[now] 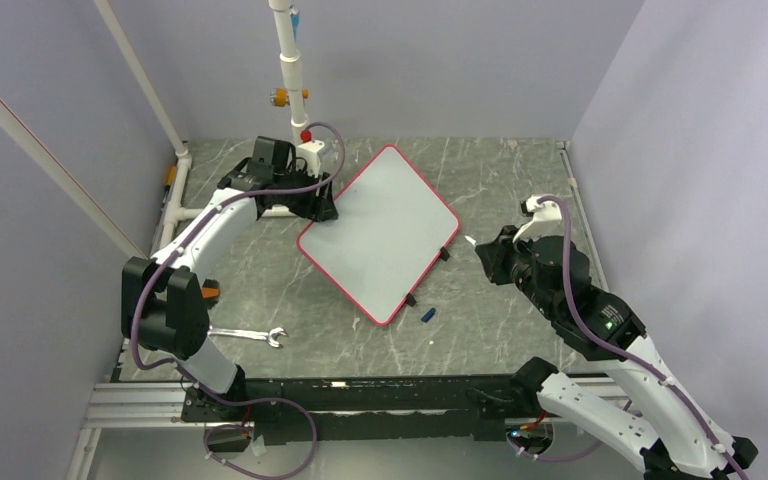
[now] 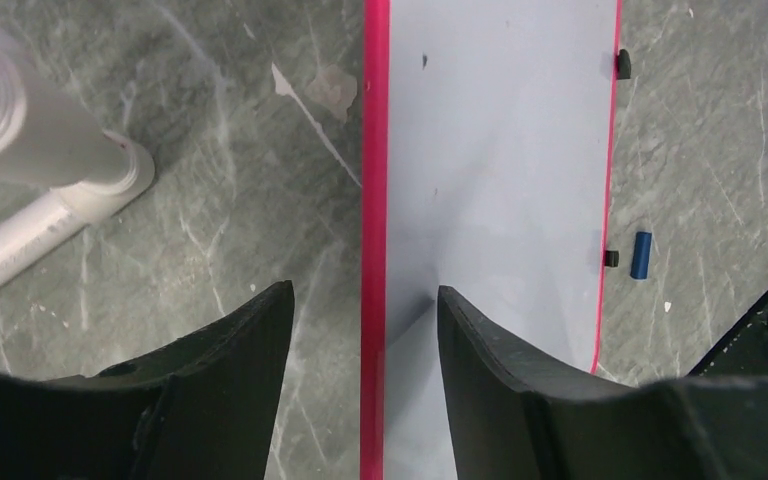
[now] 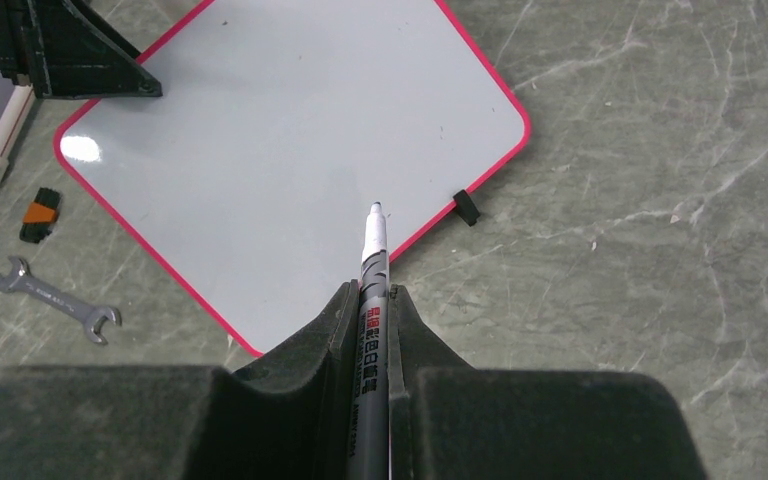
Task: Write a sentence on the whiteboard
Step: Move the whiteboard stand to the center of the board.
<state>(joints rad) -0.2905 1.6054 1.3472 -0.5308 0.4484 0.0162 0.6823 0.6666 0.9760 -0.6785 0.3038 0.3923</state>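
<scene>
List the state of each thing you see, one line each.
whiteboard: blank, set at a slant.
marker: uncapped, clamped in the right hand.
blue cap: off, lying beside the whiteboard.
left hand: open, over the whiteboard's red edge.
right hand: shut on the marker.
wrench: lying loose.

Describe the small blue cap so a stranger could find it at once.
Find the whiteboard, red-edged and set cornerwise mid-table. Along its edge with the two black feet, beside the foot nearer the arms, lies the blue cap on the grey table. It is a short blue cylinder; the neighbouring feet are black.
</scene>
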